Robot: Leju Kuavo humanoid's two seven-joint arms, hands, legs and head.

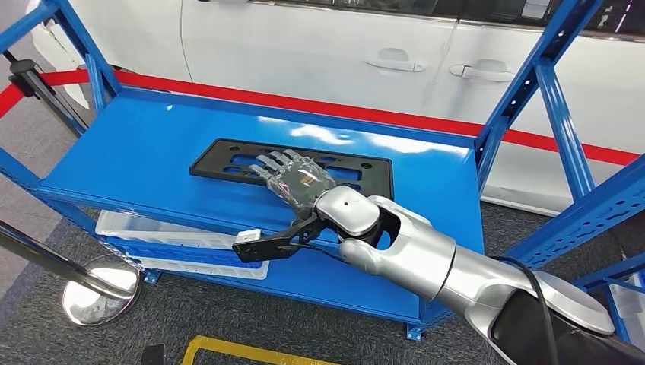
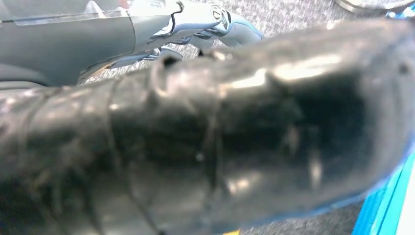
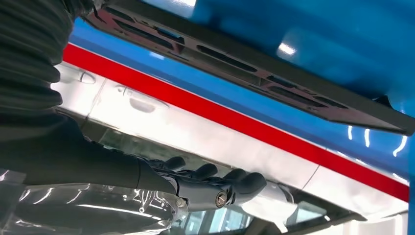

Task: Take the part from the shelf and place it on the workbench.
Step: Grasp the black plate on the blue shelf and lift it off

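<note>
The part is a flat black rectangular frame with slots [image 1: 228, 163], lying on the blue shelf deck [image 1: 129, 160]. My right hand [image 1: 297, 179] reaches over the shelf's front edge and lies palm down over the frame's middle, fingers stretched and apart, holding nothing. In the right wrist view a gap shows between the fingers [image 3: 210, 178] and the black frame [image 3: 274, 81]. My left hand [image 2: 205, 147] shows beyond a dark blur close to its wrist camera, its fingers stretched out.
Blue uprights [image 1: 548, 84] rise at the shelf's corners. A white tray [image 1: 152, 228] sits on the level below. Behind the shelf run a red barrier belt [image 1: 426, 120] and a white car [image 1: 319, 53]. A chrome stanchion base [image 1: 99, 293] stands on the floor at left.
</note>
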